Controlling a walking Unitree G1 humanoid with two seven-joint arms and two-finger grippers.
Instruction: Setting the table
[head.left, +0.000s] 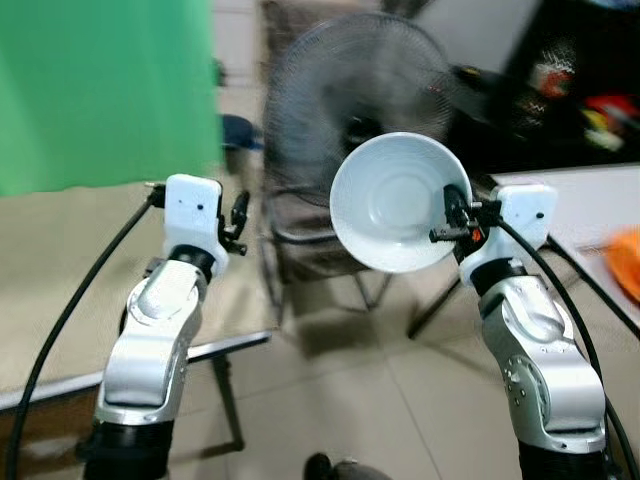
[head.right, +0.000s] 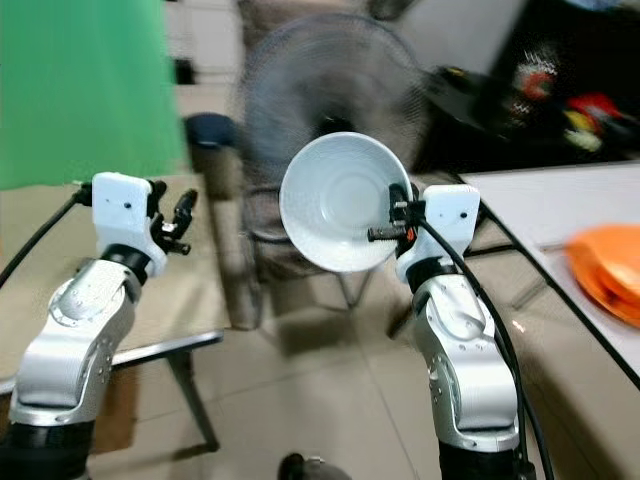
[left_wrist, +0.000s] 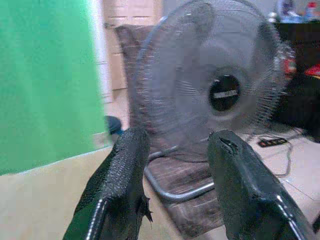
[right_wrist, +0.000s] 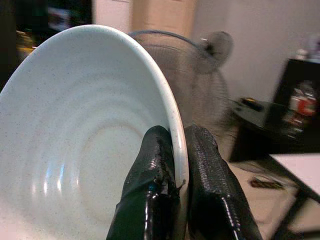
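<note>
A pale white bowl (head.left: 395, 200) is held up in the air, tipped on its side with its hollow facing me. My right gripper (head.left: 452, 222) is shut on its rim at the right edge; the right wrist view shows the rim (right_wrist: 172, 125) pinched between the two black fingers (right_wrist: 150, 180). My left gripper (head.left: 238, 218) is raised at the left, open and holding nothing, its fingers (left_wrist: 122, 175) spread apart in the left wrist view. An orange dish (head.right: 605, 270) lies on the white table (head.right: 545, 210) at the right.
A large standing fan (head.left: 350, 90) and a chair with a metal frame (head.left: 310, 240) stand straight ahead. A green screen (head.left: 100, 90) fills the upper left. A beige table (head.left: 70, 280) lies at my left. Dark shelving (head.left: 580, 90) stands at the back right, above tiled floor (head.left: 350, 400).
</note>
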